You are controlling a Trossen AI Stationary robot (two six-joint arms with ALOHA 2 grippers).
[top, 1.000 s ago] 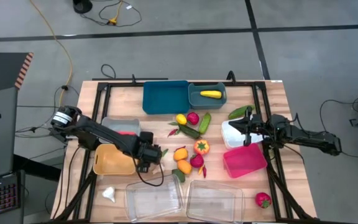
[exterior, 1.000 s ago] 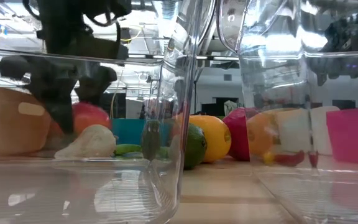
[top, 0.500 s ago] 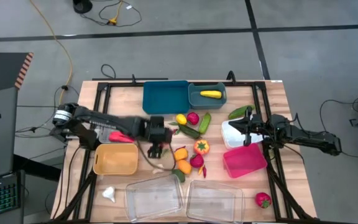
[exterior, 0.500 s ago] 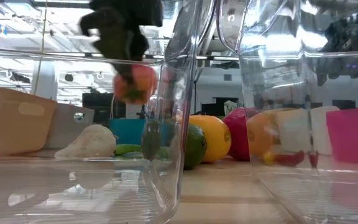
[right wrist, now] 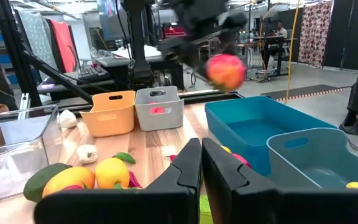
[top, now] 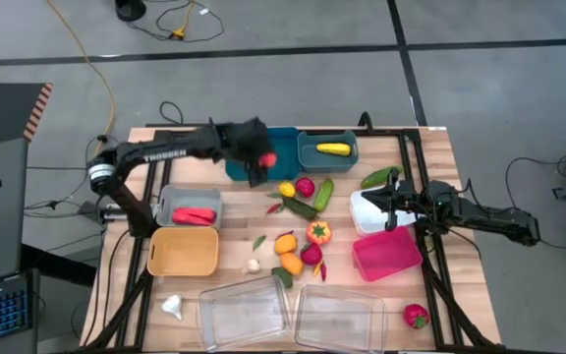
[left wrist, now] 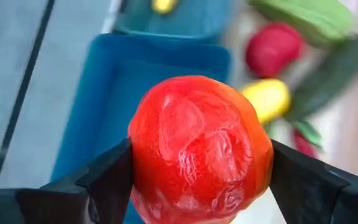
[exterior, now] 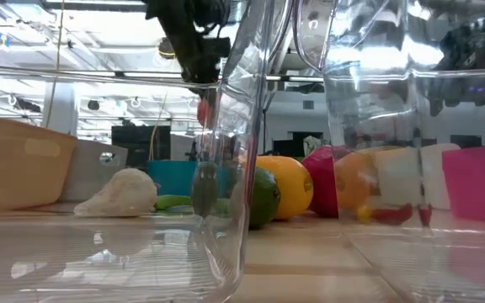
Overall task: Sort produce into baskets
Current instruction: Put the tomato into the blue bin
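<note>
Down at my end of the table sit the two clear trays, and I see nothing in either. Just beyond them, the tan-yellow basket looks bare inside, while the grey basket behind it holds two red pieces. Over on the right the magenta-red basket looks empty; the white one is partly hidden under the right hand, which stays parked there with its fingers pressed together, holding nothing.

The real news is the left arm. A second ago it was low by the tan-yellow basket; now it has swung clear across to the far side, and the left hand hangs over the near edge of the large teal basket. Its fingers stand spread wide around a red tomato, gripping it on both sides. I'd say that piece is about to be dropped there, the first in that basket, which otherwise looks empty.

Next to it the smaller teal basket already has a yellow piece lying in it.

The heap in the middle of the table is untouched: lemon, cucumbers, chillies, oranges and more, plus a red bell pepper off by the right corner. Plenty of sorting remains.
</note>
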